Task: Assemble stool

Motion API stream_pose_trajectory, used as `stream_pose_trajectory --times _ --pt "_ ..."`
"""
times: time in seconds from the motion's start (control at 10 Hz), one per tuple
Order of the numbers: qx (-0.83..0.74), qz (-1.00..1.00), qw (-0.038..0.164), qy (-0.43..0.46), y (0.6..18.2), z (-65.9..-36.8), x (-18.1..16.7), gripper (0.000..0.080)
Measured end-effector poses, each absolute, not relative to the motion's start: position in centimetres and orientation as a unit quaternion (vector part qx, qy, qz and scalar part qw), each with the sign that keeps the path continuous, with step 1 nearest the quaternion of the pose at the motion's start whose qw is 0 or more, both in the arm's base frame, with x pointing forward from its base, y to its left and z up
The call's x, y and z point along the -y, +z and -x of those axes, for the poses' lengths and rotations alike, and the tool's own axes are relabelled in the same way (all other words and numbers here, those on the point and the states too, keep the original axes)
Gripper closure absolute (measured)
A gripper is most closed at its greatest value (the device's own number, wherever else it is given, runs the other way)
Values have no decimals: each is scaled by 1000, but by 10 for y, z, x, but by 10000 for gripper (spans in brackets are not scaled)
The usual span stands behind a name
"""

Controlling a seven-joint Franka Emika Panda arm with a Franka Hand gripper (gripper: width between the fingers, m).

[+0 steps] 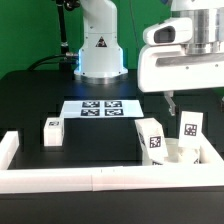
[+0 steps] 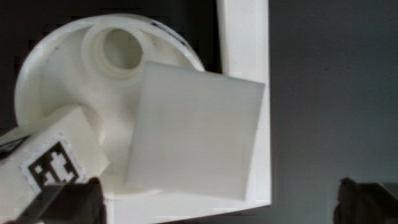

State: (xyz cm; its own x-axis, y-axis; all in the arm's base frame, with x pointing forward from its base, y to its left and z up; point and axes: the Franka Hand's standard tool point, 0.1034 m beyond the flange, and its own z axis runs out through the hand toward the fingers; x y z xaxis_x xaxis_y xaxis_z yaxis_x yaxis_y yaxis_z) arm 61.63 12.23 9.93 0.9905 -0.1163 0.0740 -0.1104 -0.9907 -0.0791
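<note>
The white seat disc (image 1: 178, 153) lies in the corner of the rails at the exterior view's front right. Two tagged white legs (image 1: 152, 138) (image 1: 190, 128) stand on it. A third leg (image 1: 52, 130) lies alone on the table at the exterior view's left. My gripper (image 1: 195, 100) hangs above the seat and its two legs, open and empty. In the wrist view the seat disc (image 2: 80, 85) shows its round hole. One leg (image 2: 196, 130) sits between my spread fingers (image 2: 370, 200), and a tagged leg (image 2: 45, 160) is beside it. My gripper (image 2: 214, 208) holds nothing.
The marker board (image 1: 100, 107) lies flat in front of the robot base (image 1: 100, 55). White border rails run along the front (image 1: 90, 180), the left (image 1: 8, 148) and beside the seat (image 2: 242, 40).
</note>
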Motion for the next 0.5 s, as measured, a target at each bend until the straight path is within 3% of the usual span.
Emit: stream_pose_trajectory --times 0.5 --pt "-111 993 33 -30 86 -612 -108 151"
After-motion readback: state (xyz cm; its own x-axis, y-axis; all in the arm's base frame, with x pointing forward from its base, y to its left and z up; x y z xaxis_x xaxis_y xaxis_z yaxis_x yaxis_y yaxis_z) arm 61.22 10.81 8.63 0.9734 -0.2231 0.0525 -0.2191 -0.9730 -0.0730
